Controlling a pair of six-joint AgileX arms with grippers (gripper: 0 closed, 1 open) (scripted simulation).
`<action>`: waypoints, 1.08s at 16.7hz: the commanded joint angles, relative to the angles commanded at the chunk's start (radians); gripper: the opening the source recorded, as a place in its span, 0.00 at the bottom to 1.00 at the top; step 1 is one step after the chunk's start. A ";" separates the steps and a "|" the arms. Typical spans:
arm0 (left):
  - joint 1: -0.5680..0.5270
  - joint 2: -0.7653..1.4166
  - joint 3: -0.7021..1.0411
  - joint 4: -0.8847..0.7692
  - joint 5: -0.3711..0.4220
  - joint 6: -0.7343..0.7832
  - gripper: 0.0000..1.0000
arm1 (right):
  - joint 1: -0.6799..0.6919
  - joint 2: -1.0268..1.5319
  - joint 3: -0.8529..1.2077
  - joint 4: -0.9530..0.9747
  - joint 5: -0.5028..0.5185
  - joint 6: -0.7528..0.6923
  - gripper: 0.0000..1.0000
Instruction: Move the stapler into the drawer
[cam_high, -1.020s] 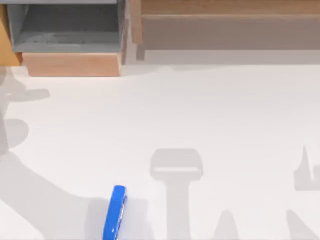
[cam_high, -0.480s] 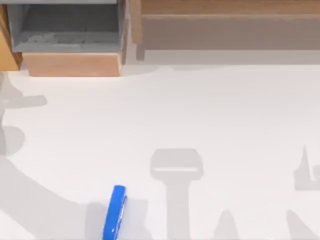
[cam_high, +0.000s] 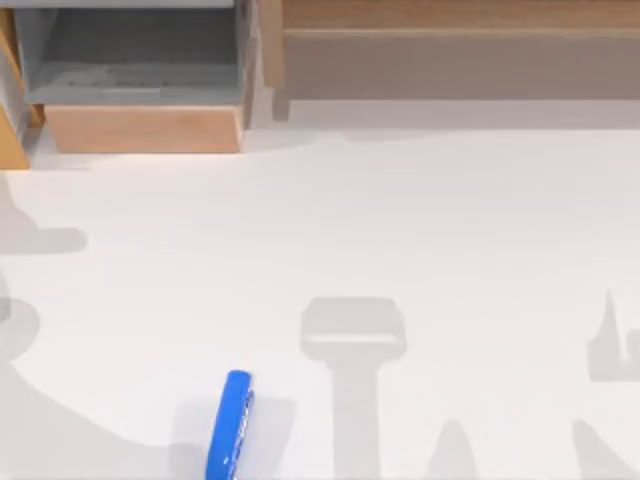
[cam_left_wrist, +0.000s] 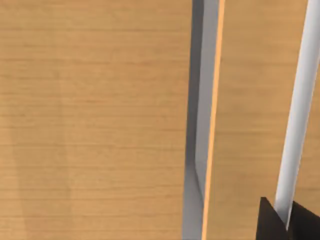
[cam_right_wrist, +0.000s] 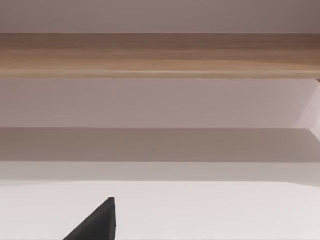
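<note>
White tabletop (cam_high: 450, 220) is lying under arm shadows, with the drawer (cam_high: 140, 90) being pulled open at its far left corner, cut off by the frame's left edge. Left wrist view is facing tan wood panels; dark tips of the left gripper (cam_left_wrist: 287, 222) are poking in, their state unclear. Right gripper fingertip (cam_right_wrist: 97, 222) is likewise cropped. Bright blue stapler (cam_high: 230, 425) is lying near the front edge, left of centre, well apart from the drawer.

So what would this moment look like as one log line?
stapler: on table, near edge, untouched | drawer: being pulled open, far left | task: under way
</note>
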 joint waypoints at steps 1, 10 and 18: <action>0.000 0.000 0.000 0.000 0.000 0.000 0.00 | 0.000 0.000 0.000 0.000 0.000 0.000 1.00; 0.065 -0.076 -0.214 0.105 0.069 0.002 0.00 | 0.000 0.000 0.000 0.000 0.000 0.000 1.00; 0.111 -0.115 -0.278 0.161 0.119 0.009 0.00 | 0.000 0.000 0.000 0.000 0.000 0.000 1.00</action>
